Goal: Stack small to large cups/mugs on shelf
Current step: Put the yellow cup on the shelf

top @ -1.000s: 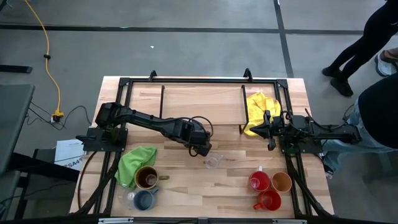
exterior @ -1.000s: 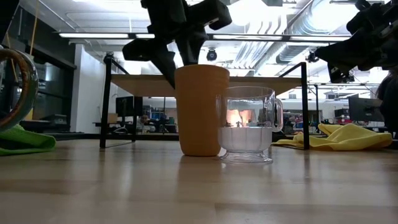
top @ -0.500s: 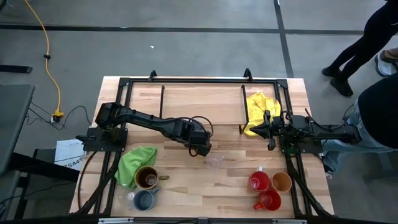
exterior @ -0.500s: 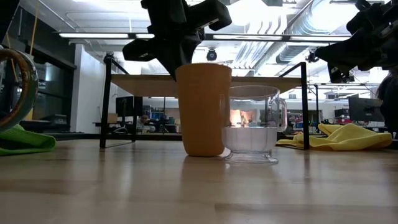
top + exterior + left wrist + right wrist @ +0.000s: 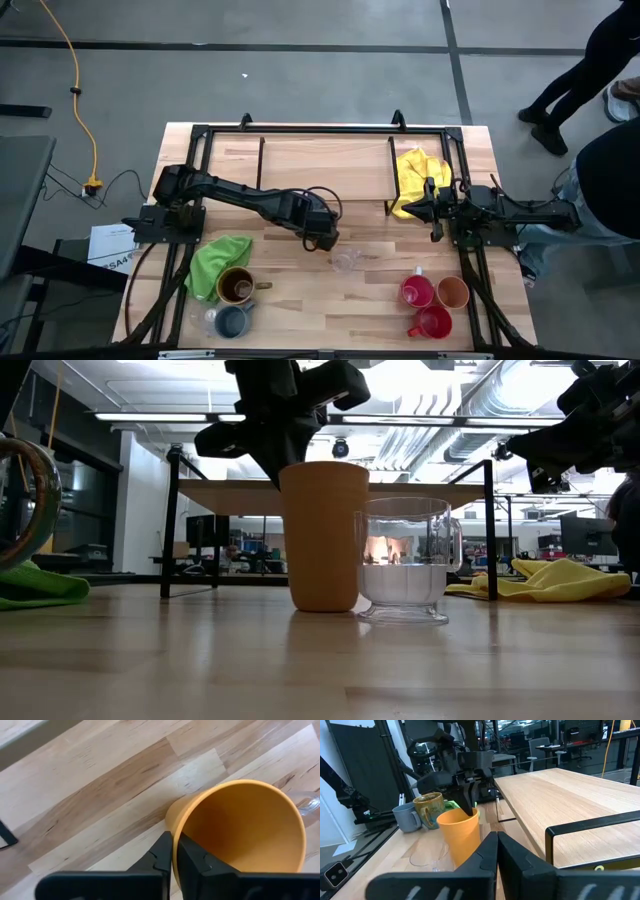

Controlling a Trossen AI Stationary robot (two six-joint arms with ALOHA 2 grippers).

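In the low view, a tall yellow-orange plastic cup (image 5: 323,536) is seen standing on the light wooden tabletop (image 5: 320,660), with a clear handled glass mug (image 5: 405,560) just beside it. The cup's rim is pinched from above by the left gripper (image 5: 283,455), whose dark fingers (image 5: 165,854) are closed on the cup wall, one inside and one outside, as the left wrist view shows.

The overhead view shows a brown mug (image 5: 237,286) and a blue-grey mug (image 5: 232,322) beside a green cloth (image 5: 215,262) near the front left, and two red mugs (image 5: 417,291) (image 5: 432,323) with a tan cup (image 5: 453,291) at the front right.

Farther back, the right gripper (image 5: 433,213) rests with its fingers closed and empty, near a crumpled yellow cloth (image 5: 414,176). Behind stands the low light-wood shelf on black legs (image 5: 325,165).
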